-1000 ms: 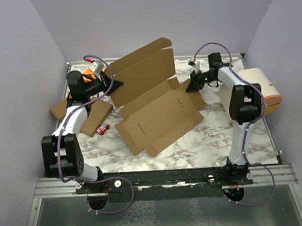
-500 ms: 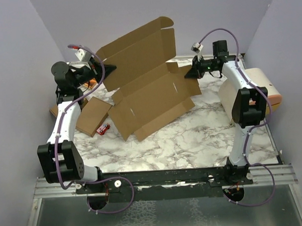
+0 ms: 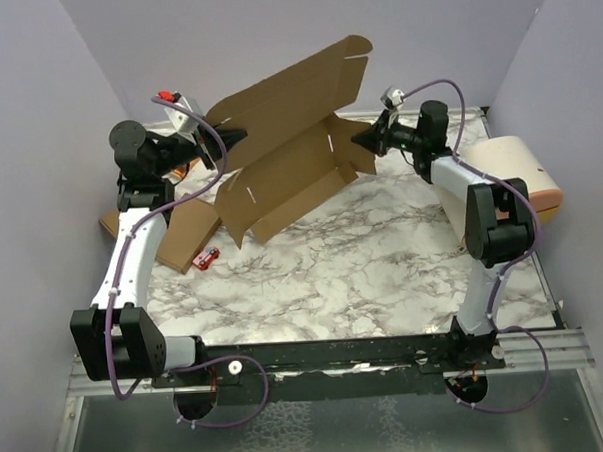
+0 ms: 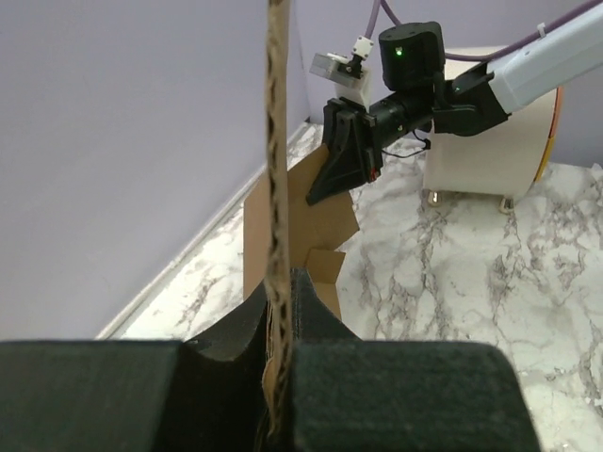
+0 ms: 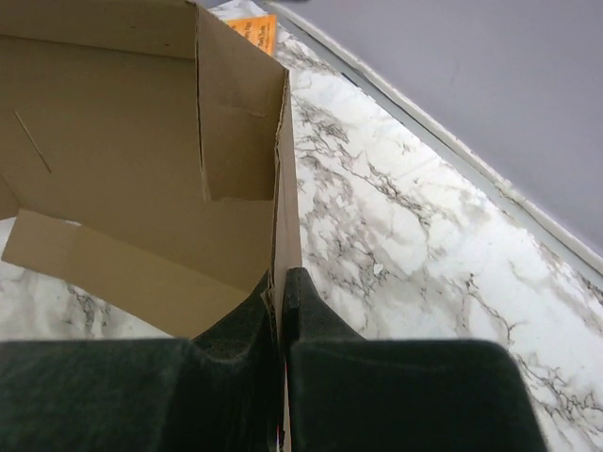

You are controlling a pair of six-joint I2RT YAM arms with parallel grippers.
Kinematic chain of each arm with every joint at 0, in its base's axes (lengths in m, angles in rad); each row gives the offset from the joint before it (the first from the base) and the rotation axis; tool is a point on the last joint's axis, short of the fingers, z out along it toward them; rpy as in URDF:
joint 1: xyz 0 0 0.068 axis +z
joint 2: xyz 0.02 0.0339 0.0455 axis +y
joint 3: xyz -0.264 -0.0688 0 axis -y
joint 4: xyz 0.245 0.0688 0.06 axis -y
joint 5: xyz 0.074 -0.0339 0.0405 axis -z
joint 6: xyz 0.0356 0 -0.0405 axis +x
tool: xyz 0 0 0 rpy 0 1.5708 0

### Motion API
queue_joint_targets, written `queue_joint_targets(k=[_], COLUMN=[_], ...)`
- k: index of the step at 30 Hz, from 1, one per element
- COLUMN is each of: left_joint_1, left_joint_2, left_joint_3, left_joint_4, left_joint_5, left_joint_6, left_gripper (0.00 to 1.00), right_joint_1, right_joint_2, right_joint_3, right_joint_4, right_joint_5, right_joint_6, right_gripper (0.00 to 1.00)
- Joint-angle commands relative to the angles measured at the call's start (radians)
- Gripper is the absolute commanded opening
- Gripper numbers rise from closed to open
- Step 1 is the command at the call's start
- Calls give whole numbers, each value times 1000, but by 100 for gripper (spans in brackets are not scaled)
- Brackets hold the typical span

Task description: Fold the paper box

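Observation:
The paper box (image 3: 293, 151) is a large brown die-cut sheet with flaps and slits, held up off the table and tilted, its lid panel rising toward the back wall. My left gripper (image 3: 240, 137) is shut on the box's left edge; in the left wrist view the corrugated edge (image 4: 277, 188) runs straight up out of the closed jaws (image 4: 281, 282). My right gripper (image 3: 359, 138) is shut on a side flap at the box's right end. In the right wrist view that flap (image 5: 285, 179) stands pinched between the fingers (image 5: 281, 282), with the box's inside (image 5: 104, 160) to the left.
A flat brown cardboard piece (image 3: 187, 231) lies on the marble table under the left arm, with a small red object (image 3: 207, 256) beside it. An orange item (image 5: 252, 30) sits near the back left corner. A cream and orange appliance (image 3: 515, 177) stands at the right wall.
Both arms have lifted the box off the table and carried it toward the back; it now hangs tilted between them. The right gripper closed on the side flap.

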Motion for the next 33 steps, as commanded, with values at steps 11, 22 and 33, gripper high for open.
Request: queue_joint_targets(k=[11, 22, 33], left_joint_1=[-51, -62, -62], left_joint_2=[-51, -53, -29], left_joint_3=[-182, -136, -83], left_joint_4=[-88, -212, -217], left_joint_5=[-7, -82, -88], left_joint_6=[88, 192, 203], left_gripper=[0, 0, 0], right_joint_1=[9, 9, 9], right_joint_2=[-34, -166, -142], right_joint_3=[-293, -205, -29], right_joint_4=[418, -143, -673], right_joint_5=[-37, -29, 133], right_joint_6=[24, -279, -545], right_gripper=[28, 41, 42])
